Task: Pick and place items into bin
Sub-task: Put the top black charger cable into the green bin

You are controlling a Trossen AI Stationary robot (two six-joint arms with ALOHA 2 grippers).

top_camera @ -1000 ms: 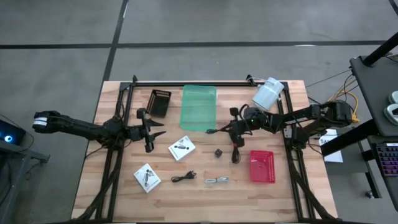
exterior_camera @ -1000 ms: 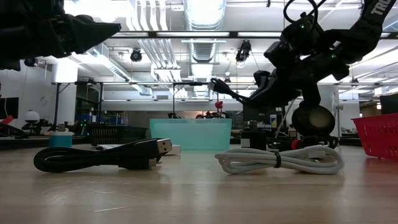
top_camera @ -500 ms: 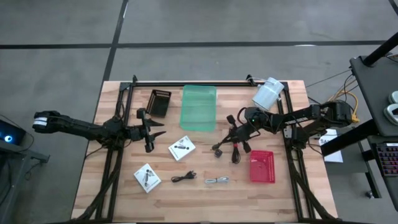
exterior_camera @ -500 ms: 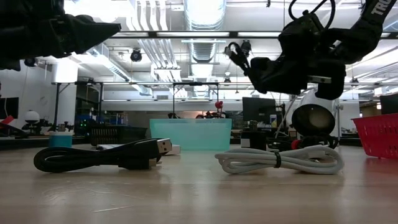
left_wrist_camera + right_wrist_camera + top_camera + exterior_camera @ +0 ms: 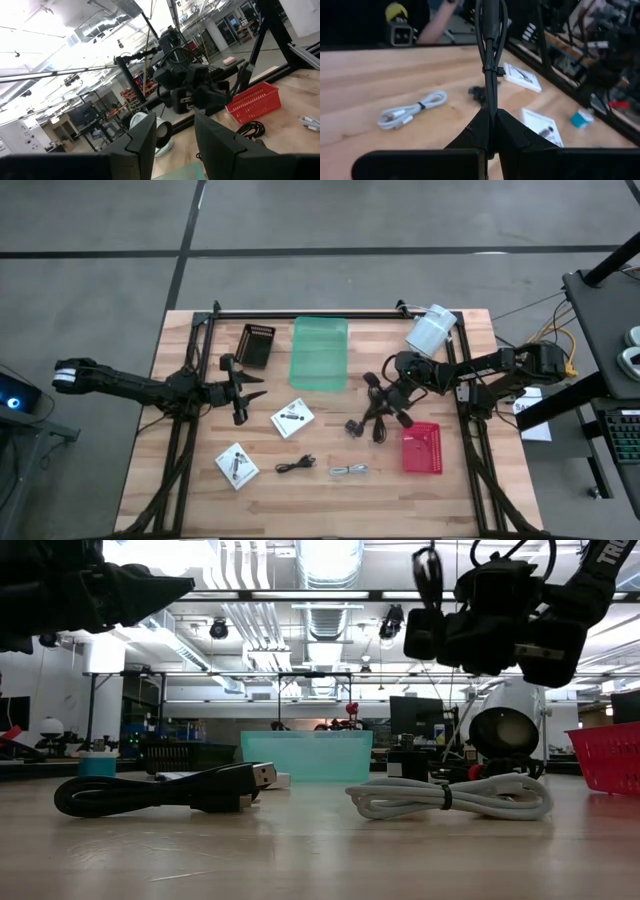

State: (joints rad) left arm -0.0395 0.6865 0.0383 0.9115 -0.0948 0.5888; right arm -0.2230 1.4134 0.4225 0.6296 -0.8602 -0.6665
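A wooden table [image 5: 200, 480] carries a green bin [image 5: 319, 352] at its far middle. Right of the bin, the right gripper [image 5: 376, 402] is clenched on a black cable [image 5: 490, 30], lifted above the table. Left of the bin, the left gripper [image 5: 252, 388] hovers part-open, empty.

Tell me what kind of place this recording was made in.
Probably a robotics lab or workshop: bare ceiling ducts and strip lights overhead, benches crowded with equipment behind the wooden table, and a grey concrete floor.
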